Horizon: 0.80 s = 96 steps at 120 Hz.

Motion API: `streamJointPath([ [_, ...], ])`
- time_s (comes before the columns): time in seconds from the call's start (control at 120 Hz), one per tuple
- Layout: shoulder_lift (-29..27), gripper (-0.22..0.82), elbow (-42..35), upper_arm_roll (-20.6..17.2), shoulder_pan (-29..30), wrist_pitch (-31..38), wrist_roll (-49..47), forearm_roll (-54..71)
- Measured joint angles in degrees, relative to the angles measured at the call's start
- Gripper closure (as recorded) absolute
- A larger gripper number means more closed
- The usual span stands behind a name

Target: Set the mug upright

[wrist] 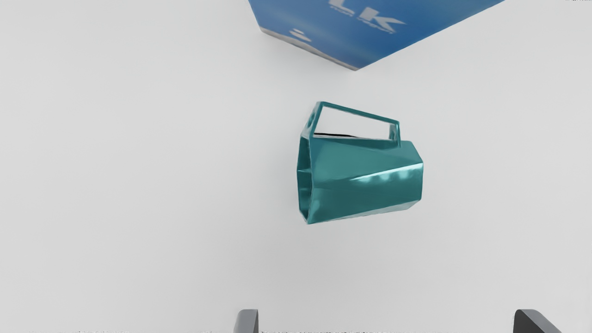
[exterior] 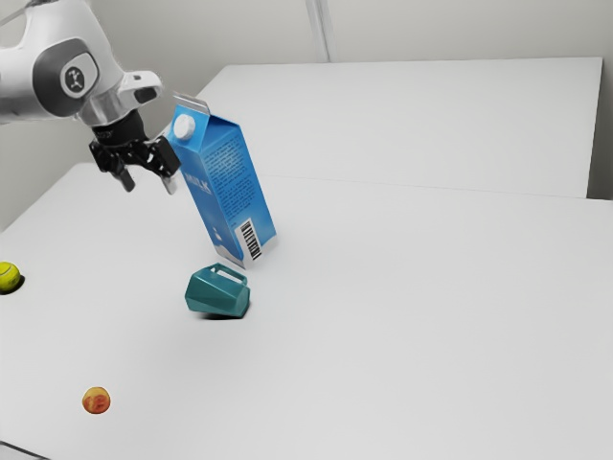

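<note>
Below my jaws and out ahead of them, well apart from my fingers [wrist: 248, 321], a teal, faceted mug with a squared, angular handle [wrist: 360, 175] lies tipped on its side on a smooth white tabletop [exterior: 383, 326]. My jaws are spread wide, and there is nothing pinched between them. Seen from my wrist, the mug's open mouth points out to the side of one finger and its base to the side of the other, and the handle reaches away from my jaws. Beyond the mug from where my jaws hang, just past that handle, is the foot of a tall blue milk carton with a white cap and white lettering [exterior: 222, 182]. It stands on its base end, and in the exterior view its capped top comes near my jaws, one finger overlapping its edge; I can't tell from that how much space lies between. My white arm with dark grey joint covers [exterior: 57, 72] comes in from the exterior view's upper left and holds my jaws above the tabletop. Lower than my jaws, toward the exterior view's left, sits a fuzzy yellow-green tennis ball [exterior: 9, 277]. Nearer the exterior camera than my jaws lies a small round orange-red object [exterior: 96, 401], well apart from the mug.
</note>
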Motion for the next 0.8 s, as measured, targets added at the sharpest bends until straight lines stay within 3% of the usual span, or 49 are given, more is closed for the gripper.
streamJointPath([
  [0.342,12.0,0.00,0.0,2.1,10.9,-3.7,4.1,-11.1],
  [0.8,24.4,0.00,3.9,2.4,10.2,-1.3,15.6,-17.2],
])
